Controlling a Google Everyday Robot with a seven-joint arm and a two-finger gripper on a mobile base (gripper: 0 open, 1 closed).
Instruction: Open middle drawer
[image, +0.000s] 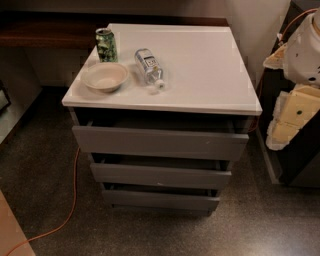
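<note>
Claw (289, 120): right edge of view; fully open.
Middle drawer (160, 175): left of claw, lower, not touching.
Surface (200, 65): can (106, 45), bowl (105, 76), bottle (148, 66), far left of claw.

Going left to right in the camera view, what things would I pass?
Orange cable → bowl → water bottle → gripper, out past the cabinet's right side. The can stands right behind the bowl, so it gets no place in line.

Perhaps a lab or office: drawer cabinet (200, 65), orange floor cable (75, 190), gripper (288, 120) at right
</note>
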